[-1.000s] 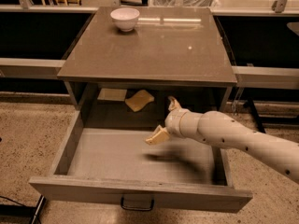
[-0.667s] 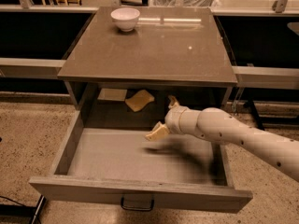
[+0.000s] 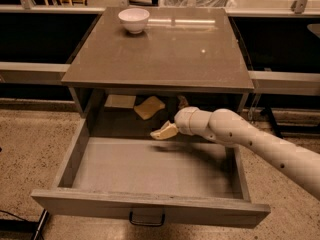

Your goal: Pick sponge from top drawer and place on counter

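The top drawer (image 3: 75,151) is pulled wide open below the counter (image 3: 165,49). The pale yellow sponge (image 3: 149,107) lies at the back of the drawer floor, in shadow under the counter's edge. My gripper (image 3: 173,117) reaches into the drawer from the right, just right of and slightly in front of the sponge. It is open and empty: one tan finger (image 3: 164,131) points left in front of the sponge, and the other (image 3: 182,102) sits further back. It does not touch the sponge.
A white bowl (image 3: 133,20) stands at the counter's back left. A pale flat patch (image 3: 120,101) lies at the drawer's back left beside the sponge. The drawer's dark handle (image 3: 147,218) is at the front. Speckled floor lies on both sides.
My gripper has moved a little further back into the drawer, toward the sponge. The sponge and the drawer have not moved.
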Available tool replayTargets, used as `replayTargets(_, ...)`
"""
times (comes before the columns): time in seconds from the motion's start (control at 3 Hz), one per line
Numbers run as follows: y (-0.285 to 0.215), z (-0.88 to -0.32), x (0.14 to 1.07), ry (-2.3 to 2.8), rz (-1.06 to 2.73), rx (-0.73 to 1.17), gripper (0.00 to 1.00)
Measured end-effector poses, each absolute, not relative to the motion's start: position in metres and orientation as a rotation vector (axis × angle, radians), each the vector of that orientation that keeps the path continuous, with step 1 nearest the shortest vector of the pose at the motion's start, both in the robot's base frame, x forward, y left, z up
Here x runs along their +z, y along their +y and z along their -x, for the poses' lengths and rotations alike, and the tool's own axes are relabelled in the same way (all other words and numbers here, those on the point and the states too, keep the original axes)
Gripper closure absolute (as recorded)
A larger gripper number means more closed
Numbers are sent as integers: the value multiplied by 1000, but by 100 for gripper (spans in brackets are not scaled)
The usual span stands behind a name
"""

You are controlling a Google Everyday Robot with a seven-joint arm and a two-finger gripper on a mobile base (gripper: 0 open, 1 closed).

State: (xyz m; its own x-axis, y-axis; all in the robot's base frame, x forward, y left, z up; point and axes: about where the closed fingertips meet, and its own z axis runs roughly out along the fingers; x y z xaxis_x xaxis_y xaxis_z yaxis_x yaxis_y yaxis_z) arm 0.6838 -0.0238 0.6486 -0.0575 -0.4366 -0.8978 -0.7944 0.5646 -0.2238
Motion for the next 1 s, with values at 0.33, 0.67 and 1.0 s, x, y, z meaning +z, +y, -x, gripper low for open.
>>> replayTargets(0.33, -13, -705, 645, 1678, 1003, 427, 0)
replayTargets(0.67, 7, -718, 639, 1709, 1005, 461, 0)
replayTargets(1.0, 24, -725, 630, 1731, 1008, 500, 0)
